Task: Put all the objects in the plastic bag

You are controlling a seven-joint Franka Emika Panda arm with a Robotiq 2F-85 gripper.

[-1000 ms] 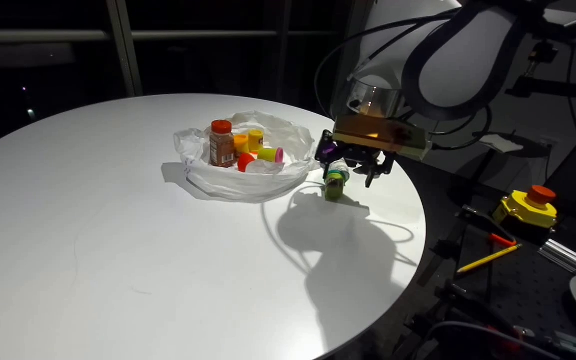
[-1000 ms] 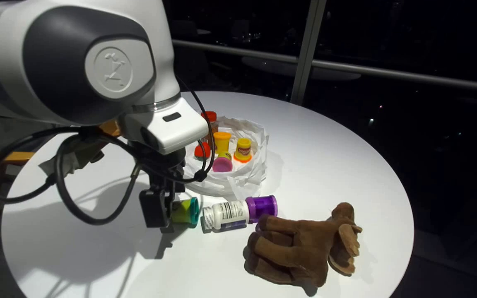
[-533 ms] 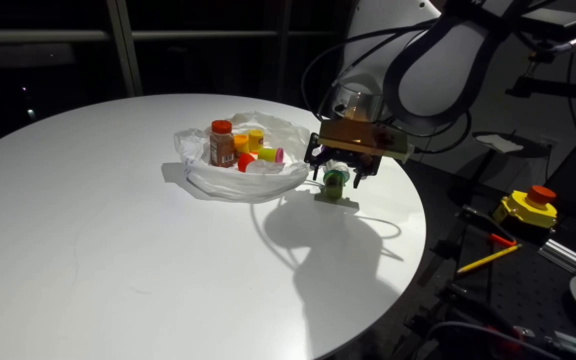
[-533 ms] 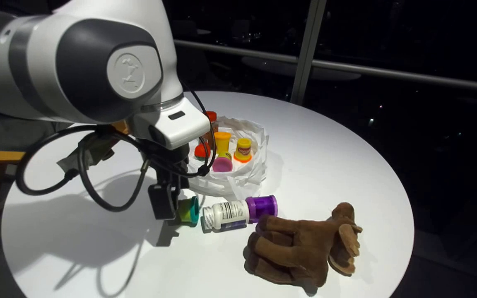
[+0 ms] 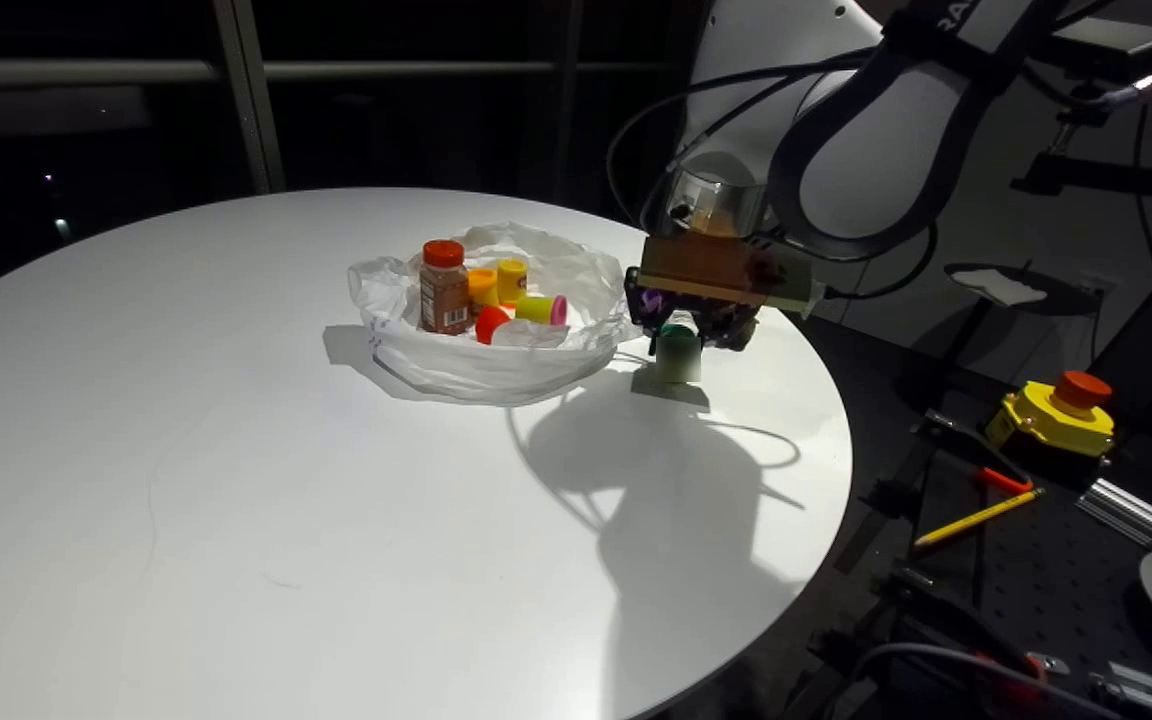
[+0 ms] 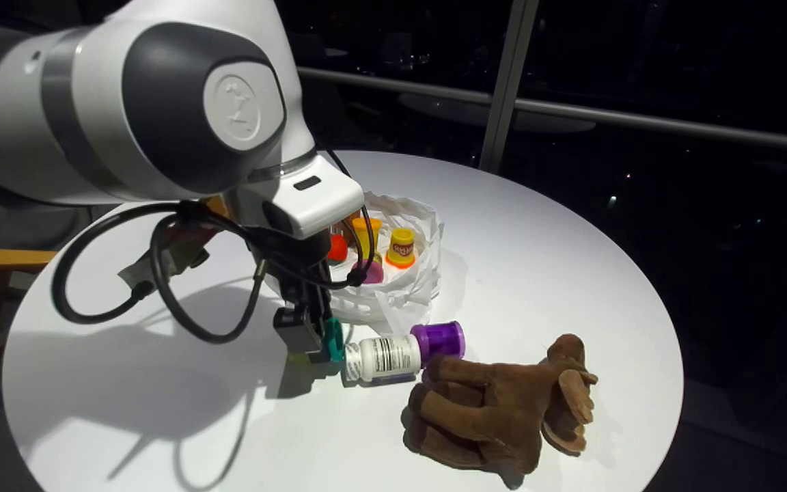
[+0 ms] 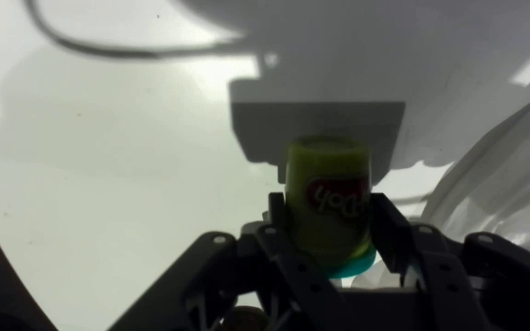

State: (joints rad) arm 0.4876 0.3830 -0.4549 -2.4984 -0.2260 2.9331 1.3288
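In the wrist view my gripper (image 7: 328, 202) is shut on a yellow-green tub (image 7: 329, 170) with a teal lid, one finger against each side. Whether that tub touches the table cannot be told. A white bottle (image 6: 390, 357) lies beside the teal lid, end to end with a purple tub (image 6: 440, 344). The brown plush toy (image 6: 503, 410) lies close to the purple tub. Spread open on the table, the plastic bag (image 5: 496, 375) holds the red-lidded jar (image 5: 444, 290), a yellow tub (image 6: 402, 247), an orange-lidded tub (image 6: 366, 232), a pink-lidded tub (image 5: 541, 310) and a red-lidded piece (image 5: 491, 323).
The work surface is a round white table (image 5: 236, 500). Off its edge are a yellow box with a red button (image 5: 1056, 415) and a pencil (image 5: 981, 517). Black cables (image 6: 182, 328) loop from the arm over the table near the bag.
My gripper has moved in around the yellow-green tub and closed on it. In an exterior view, the white bottle and purple tub have shifted slightly toward the plush toy.
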